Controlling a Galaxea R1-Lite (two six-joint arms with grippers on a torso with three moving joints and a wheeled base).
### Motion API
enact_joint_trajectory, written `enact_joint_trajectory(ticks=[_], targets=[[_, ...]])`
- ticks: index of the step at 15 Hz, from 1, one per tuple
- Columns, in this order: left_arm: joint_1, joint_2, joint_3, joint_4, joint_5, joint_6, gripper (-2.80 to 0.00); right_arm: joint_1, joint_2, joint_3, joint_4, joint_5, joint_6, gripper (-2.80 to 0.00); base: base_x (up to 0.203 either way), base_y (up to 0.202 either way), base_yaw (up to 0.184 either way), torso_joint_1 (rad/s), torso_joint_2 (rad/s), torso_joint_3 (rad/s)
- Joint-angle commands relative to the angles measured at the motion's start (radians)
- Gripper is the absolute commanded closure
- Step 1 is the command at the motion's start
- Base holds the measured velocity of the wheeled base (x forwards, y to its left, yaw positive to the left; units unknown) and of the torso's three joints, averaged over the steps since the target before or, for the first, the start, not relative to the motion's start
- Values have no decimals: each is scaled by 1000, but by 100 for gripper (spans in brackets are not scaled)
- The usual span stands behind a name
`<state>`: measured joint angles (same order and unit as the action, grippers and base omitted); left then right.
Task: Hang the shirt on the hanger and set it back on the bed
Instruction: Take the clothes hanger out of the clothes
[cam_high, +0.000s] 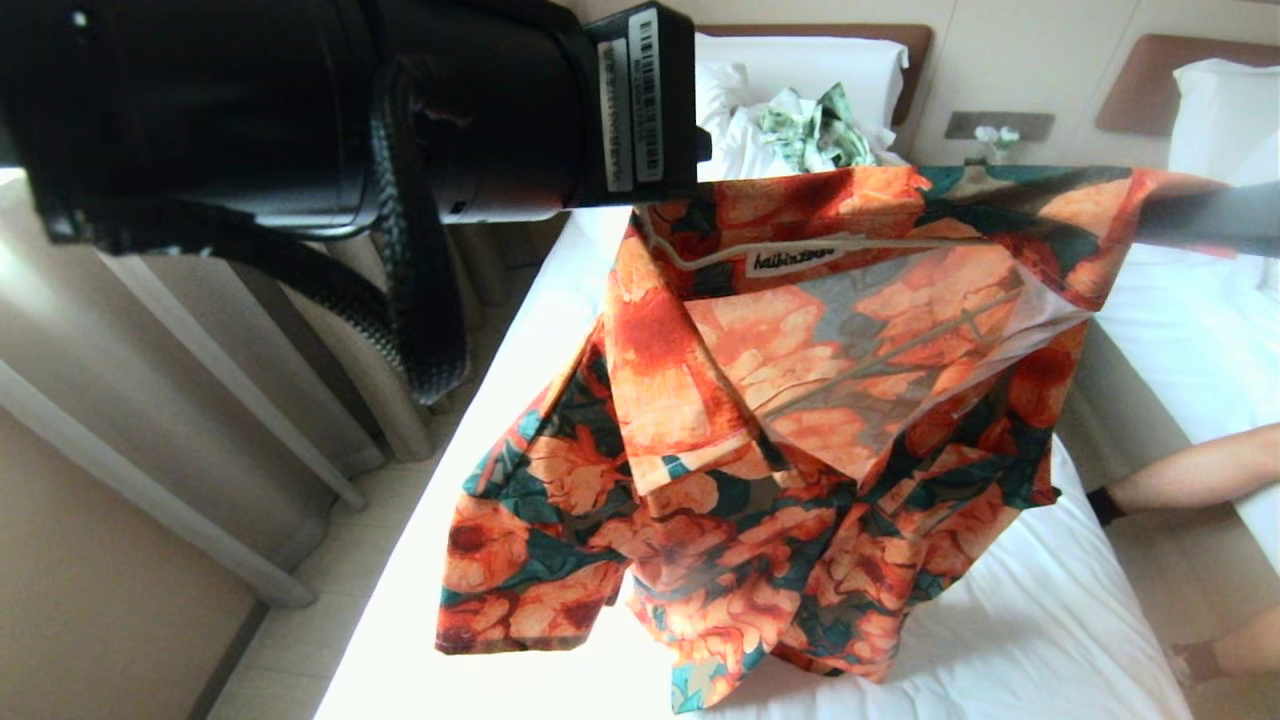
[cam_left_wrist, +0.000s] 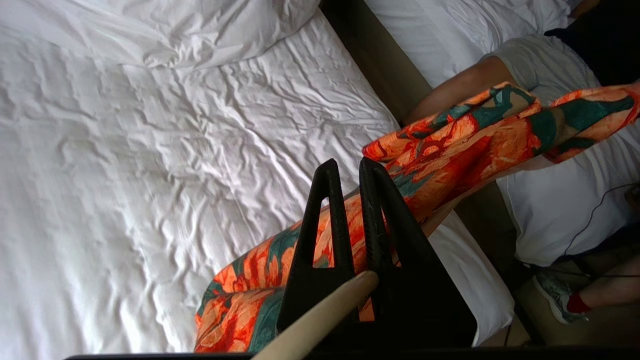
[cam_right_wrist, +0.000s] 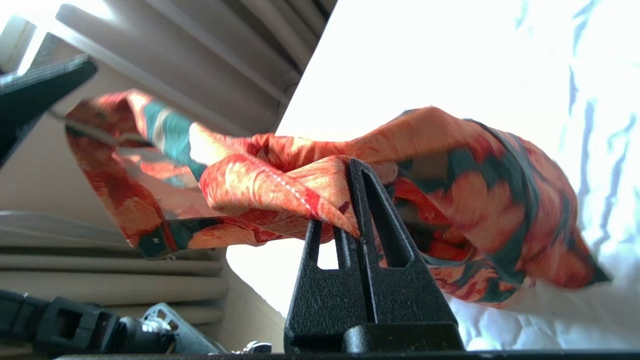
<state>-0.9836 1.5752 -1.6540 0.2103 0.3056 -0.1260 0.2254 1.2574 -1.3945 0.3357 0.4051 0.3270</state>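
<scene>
The shirt (cam_high: 760, 440), orange-red flowers on dark green, hangs spread in the air over the bed (cam_high: 1050, 620). The cream hanger (cam_high: 690, 264) runs inside its neck by the white label, and its arms show through the cloth. My left arm (cam_high: 350, 110) fills the upper left. In its wrist view the left gripper (cam_left_wrist: 347, 165) is shut on a cream rod of the hanger (cam_left_wrist: 325, 320), with the shirt (cam_left_wrist: 465, 145) just beyond. At the upper right, my right gripper (cam_high: 1210, 215) holds the other shoulder. Its wrist view shows the right gripper (cam_right_wrist: 350, 172) shut on a fold of the shirt (cam_right_wrist: 280, 180).
A green-and-white garment (cam_high: 815, 125) lies by the pillow and duvet at the head of the bed. A second white bed (cam_high: 1180, 330) stands to the right, and a person's legs (cam_high: 1190, 480) rest in the gap between the beds. Curtains (cam_high: 150, 380) hang on the left.
</scene>
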Motion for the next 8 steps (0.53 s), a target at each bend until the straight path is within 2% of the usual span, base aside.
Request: enact_joint_trajectory(ticks=[1, 5, 8], targets=[[-4, -37, 47, 0, 3, -5, 0, -29, -6, -4, 8, 3, 1, 0, 0, 0, 0, 0, 0, 0], [-1, -70, 54, 0, 8, -20, 0, -61, 6, 0, 22, 3, -2, 0, 0, 0, 0, 0, 0, 0], [-1, -103, 134, 1, 6, -21, 0, -77, 31, -12, 14, 3, -6, 0, 0, 0, 0, 0, 0, 0]])
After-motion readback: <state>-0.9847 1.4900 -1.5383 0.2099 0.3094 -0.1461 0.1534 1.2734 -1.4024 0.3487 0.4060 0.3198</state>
